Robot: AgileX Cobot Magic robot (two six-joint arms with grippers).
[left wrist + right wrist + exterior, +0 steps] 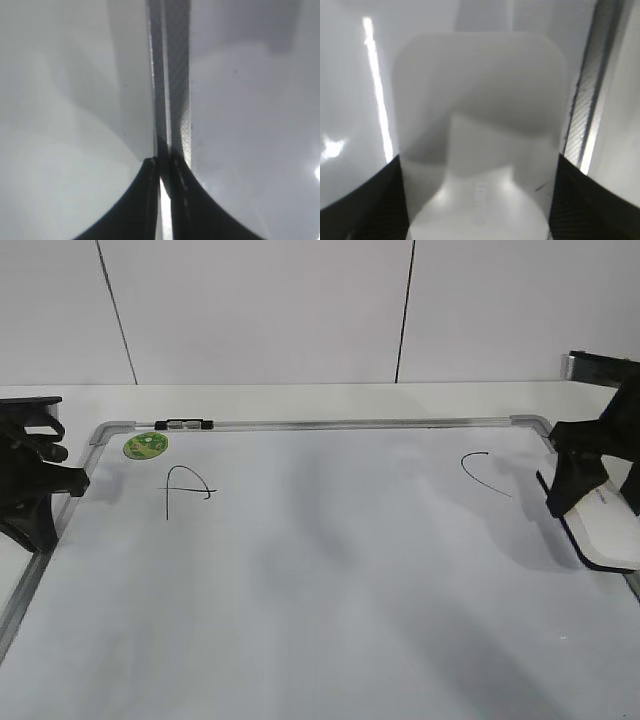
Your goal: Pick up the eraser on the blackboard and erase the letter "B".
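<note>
The blackboard (330,580) is a white board in a silver frame and fills the table. It bears a black "A" (185,490) at the left and a curved "C" (485,472) at the right. No letter "B" shows between them. The white eraser (605,525) is held up above the board's right edge. My right gripper (580,495) holds it. In the right wrist view both fingers of the gripper (479,200) press against the eraser's (480,100) sides. My left gripper (45,510) is shut and empty over the board's left frame (172,75), its fingertips (165,165) nearly together.
A small green round sticker (146,446) and a black clip (184,424) sit at the board's top left. The right frame rail (587,110) runs just beside the eraser. A white wall stands behind the table.
</note>
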